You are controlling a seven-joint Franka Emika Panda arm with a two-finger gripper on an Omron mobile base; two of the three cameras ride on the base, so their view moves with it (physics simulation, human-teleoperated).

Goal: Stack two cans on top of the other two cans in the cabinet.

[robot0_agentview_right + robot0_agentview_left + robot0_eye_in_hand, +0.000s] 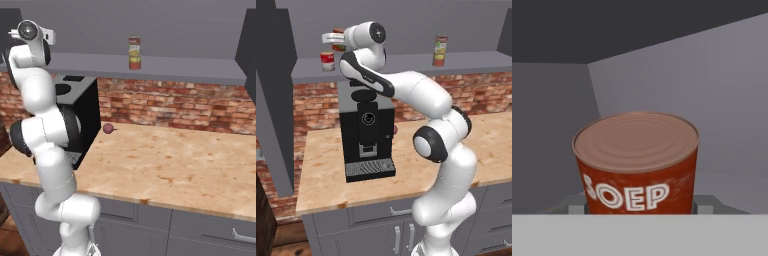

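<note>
Soup can (637,162) sits upright between my fingers, gripped, its lid facing the hand camera. Below and to the left, on the cabinet shelf (406,64), stands the red-and-white can (327,61), my stacking target.

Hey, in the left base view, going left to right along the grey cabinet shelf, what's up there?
Red-and-white can standing on the shelf → end effector holding an orange-red can in the air, just right of and above the first → farther right, a two-can stack, one can on top of another.
</note>
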